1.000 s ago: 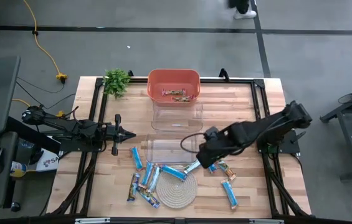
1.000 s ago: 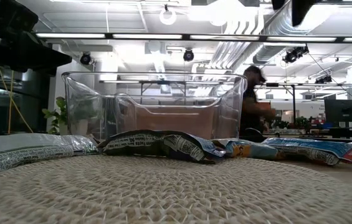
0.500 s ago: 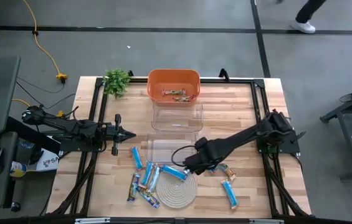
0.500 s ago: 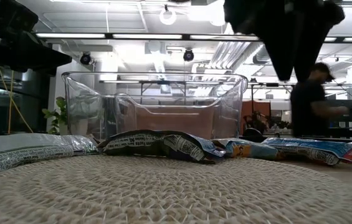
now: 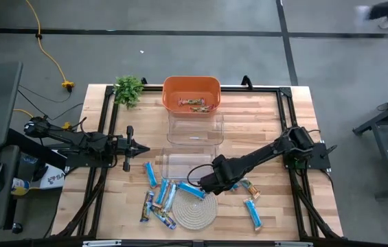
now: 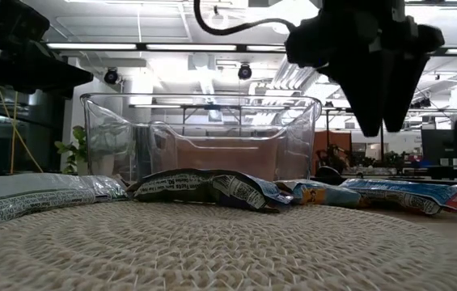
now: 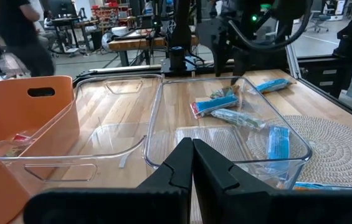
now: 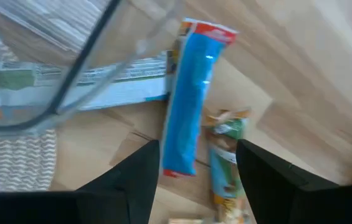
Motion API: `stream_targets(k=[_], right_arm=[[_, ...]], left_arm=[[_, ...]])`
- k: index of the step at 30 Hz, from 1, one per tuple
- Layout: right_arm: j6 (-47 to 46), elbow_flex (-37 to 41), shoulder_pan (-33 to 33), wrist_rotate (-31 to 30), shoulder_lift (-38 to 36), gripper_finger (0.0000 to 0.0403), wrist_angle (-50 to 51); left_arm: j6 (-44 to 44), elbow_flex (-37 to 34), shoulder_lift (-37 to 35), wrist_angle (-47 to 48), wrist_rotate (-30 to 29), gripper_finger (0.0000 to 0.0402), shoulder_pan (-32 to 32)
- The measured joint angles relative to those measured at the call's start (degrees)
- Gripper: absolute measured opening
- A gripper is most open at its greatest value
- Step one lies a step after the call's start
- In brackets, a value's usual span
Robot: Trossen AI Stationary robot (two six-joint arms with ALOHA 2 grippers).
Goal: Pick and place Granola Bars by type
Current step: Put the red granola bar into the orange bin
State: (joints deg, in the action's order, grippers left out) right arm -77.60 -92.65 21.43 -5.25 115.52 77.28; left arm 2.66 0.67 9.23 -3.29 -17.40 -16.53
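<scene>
Several light blue granola bars point(image 5: 163, 193) lie flat on the table around the left of a round woven coaster point(image 5: 197, 208). More lie at the right point(image 5: 253, 213), and a few bars of other colours lie in the orange bin point(image 5: 191, 94). My right gripper point(image 5: 205, 185) is open and points down over one light blue bar point(image 8: 191, 106), which lies flat beside a multicoloured bar point(image 8: 225, 162). One finger point(image 8: 132, 183) stands on each side of the blue bar's near end. In the low view the gripper point(image 6: 382, 121) hangs above the table. My left gripper point(image 5: 142, 149) is shut and empty at the table's left.
Two clear containers point(image 5: 195, 128) point(image 5: 183, 165) stand in the middle of the table, the nearer one right beside my right gripper. A small green plant point(image 5: 128, 89) stands at the far left. A person walks in the room beyond the table.
My right gripper has gone toward the table's left and near edge and down, from beside the nearer clear container to the bars at the coaster's far right rim. In the low view it has come into the picture from above.
</scene>
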Motion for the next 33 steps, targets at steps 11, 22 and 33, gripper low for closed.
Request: stream_targets(k=[11, 22, 33], right_arm=[[-1.5, 14.5, 1.7, 2.7, -5.7, 0.0197, -13.0], [-1.0, 19.2, 1.9, 4.1, -7.0, 0.0197, -22.0], [-2.1, 22.5, 1.9, 4.2, -7.0, 0.0197, -24.8]], left_arm=[[0.0, 0.0, 0.0, 0.0, 0.0, 0.0007, 0.0], [0.0, 0.0, 0.0, 0.0, 0.0, 0.0007, 0.0], [0.0, 0.0, 0.0, 0.0, 0.0, 0.0007, 0.0]])
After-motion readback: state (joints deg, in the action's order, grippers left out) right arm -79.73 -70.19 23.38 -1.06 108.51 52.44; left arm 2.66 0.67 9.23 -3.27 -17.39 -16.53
